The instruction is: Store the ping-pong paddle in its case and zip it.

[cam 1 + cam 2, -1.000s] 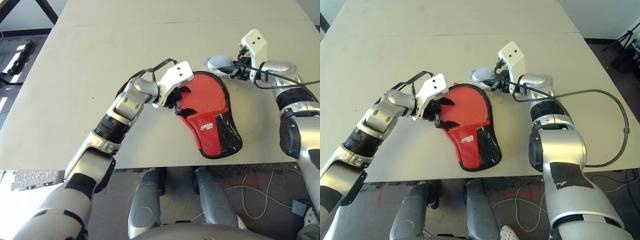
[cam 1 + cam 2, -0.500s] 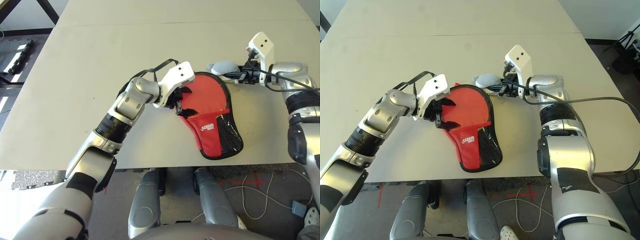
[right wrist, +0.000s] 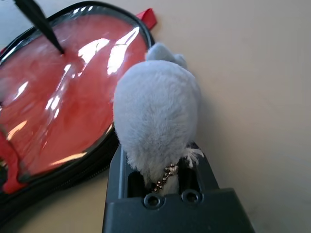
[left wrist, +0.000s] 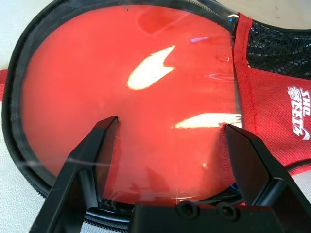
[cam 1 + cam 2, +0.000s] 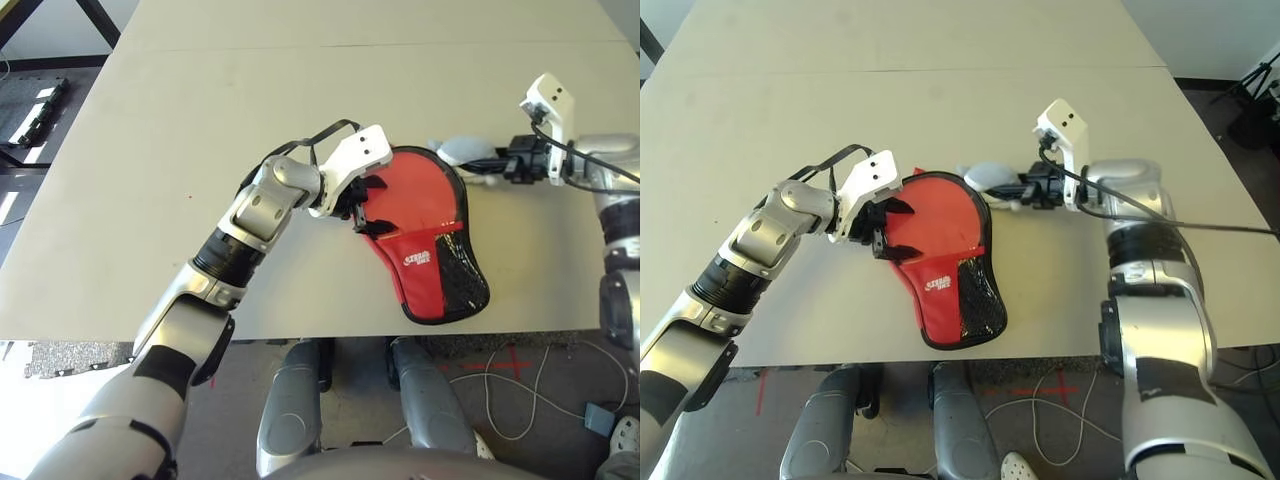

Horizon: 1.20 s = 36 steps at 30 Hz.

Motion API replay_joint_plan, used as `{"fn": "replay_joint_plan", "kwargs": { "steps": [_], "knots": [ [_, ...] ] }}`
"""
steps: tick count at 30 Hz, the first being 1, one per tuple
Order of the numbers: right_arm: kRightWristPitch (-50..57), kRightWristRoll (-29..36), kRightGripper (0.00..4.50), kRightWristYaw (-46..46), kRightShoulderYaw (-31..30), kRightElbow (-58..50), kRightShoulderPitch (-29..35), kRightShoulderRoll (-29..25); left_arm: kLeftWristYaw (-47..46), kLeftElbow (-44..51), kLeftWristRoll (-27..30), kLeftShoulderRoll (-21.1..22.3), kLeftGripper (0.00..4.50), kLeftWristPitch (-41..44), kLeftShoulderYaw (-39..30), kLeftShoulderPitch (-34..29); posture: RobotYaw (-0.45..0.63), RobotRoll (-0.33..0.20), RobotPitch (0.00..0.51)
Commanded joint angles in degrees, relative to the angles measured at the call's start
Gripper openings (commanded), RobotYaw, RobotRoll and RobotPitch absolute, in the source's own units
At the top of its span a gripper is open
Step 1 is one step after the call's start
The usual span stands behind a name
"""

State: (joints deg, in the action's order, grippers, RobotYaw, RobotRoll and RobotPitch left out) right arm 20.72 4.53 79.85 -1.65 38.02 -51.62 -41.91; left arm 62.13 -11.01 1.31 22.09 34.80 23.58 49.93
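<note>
Fingers (image 4: 99,145) on the left side stand spread wide, planted on the clear window over the red round end of the case (image 5: 425,235) — pinning it to the counter (image 5: 150,150). Through that window shows a red face, most likely the paddle already inside. Farther off, the right fingers (image 3: 121,167) pinch the grey plush (image 3: 155,111) — a zipper charm on a bead chain, by the look of it — and have dragged it out toward the robot's right since a second ago. That reads as the zip pull under way; how much is closed I cannot tell.
</note>
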Motion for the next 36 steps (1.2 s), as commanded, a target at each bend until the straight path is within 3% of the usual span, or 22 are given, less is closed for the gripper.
{"fn": "replay_joint_plan", "kwargs": {
  "steps": [1, 12, 18, 24, 30, 36],
  "knots": [
    [4.02, 2.88, 0.58, 6.14, -2.33, -6.42, 4.29, -1.23, -0.01, -3.93, -2.06, 0.19, 4.5, 2.18, 3.99, -3.26, -0.1, 0.0, 0.303],
    [10.29, 6.29, 0.58, 7.76, -5.7, -19.76, 14.48, -5.76, 0.06, -4.8, -2.42, -0.32, 4.5, 1.36, 3.91, -3.03, -0.11, 0.0, 0.301],
    [9.97, 5.41, 2.63, 3.7, -5.1, -18.28, 13.31, -5.69, -0.02, -5.19, -2.5, -0.7, 4.5, 0.92, 3.79, -2.87, -0.11, 0.0, 0.299],
    [9.03, 6.49, 4.46, 7.46, -3.8, -15.44, 9.58, -9.14, -0.13, -5.42, -2.68, -1.12, 4.5, 0.55, 3.51, -2.87, -0.11, 0.0, 0.298],
    [9.5, 6.98, 4.46, 8.94, -3.35, -11.58, 6.32, -10.41, -0.16, -5.46, -2.64, -1.11, 4.5, 0.36, 3.45, -3.01, -0.11, 0.0, 0.296],
    [8.32, 4.77, 4.46, 4.02, -4.21, -5.19, 2.94, -7.56, -0.08, -5.66, -2.72, -1.22, 4.5, -0.02, 3.5, -2.91, -0.11, 0.0, 0.295]
  ]
}}
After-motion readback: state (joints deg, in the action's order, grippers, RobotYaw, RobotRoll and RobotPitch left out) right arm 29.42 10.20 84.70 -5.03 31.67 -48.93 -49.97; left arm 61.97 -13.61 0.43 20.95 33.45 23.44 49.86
